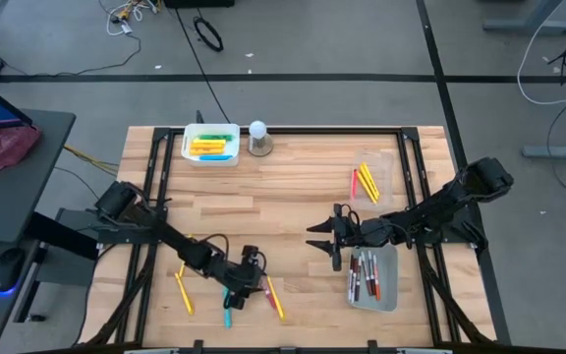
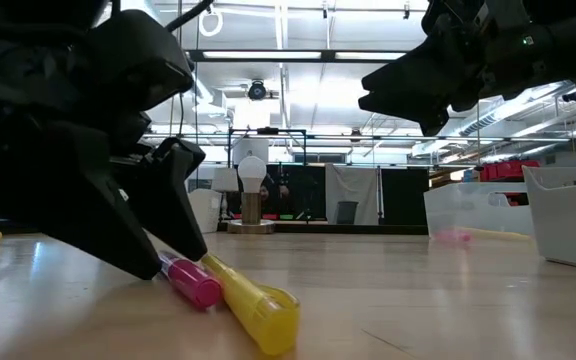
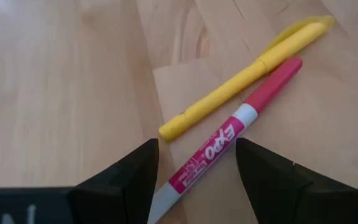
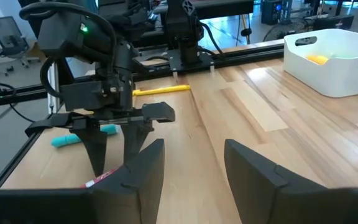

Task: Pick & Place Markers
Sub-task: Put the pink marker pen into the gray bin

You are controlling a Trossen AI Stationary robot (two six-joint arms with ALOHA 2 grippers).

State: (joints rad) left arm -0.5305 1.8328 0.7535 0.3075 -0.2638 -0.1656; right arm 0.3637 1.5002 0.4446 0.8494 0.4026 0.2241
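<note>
A butcher-block table point(image 1: 293, 187) is filling the high view, with a lab room showing behind it in the low view. The left gripper point(image 1: 254, 283) is sitting low at the near edge with its jaws standing open astride a red marker point(image 3: 229, 146), and a yellow marker point(image 3: 247, 74) is lying just beside it, nearly touching. To do this step well, the jaws should be closing on the red marker's white barrel alone; the yellow one is lying close enough that a finger could be catching it too, so centring on the red body and keeping the far finger in the gap between the two looks wise to me. The right gripper point(image 1: 334, 239) is waiting open and empty over mid-table, beside the clear tray point(image 1: 394, 295). Counting in the high view: five loose markers are lying near the left gripper, namely three yellow, one red and one teal point(image 1: 228, 319); the clear tray is holding about five dark-capped ones; a small group point(image 1: 365, 182) of about four, red and yellow, is lying at the right rear, seemingly in a second clear tray; the white bin point(image 1: 187, 147) is holding several yellow ones plus green and blue, too bunched to be counting exactly. One bulb point(image 1: 258, 131) is standing next to that bin.
</note>
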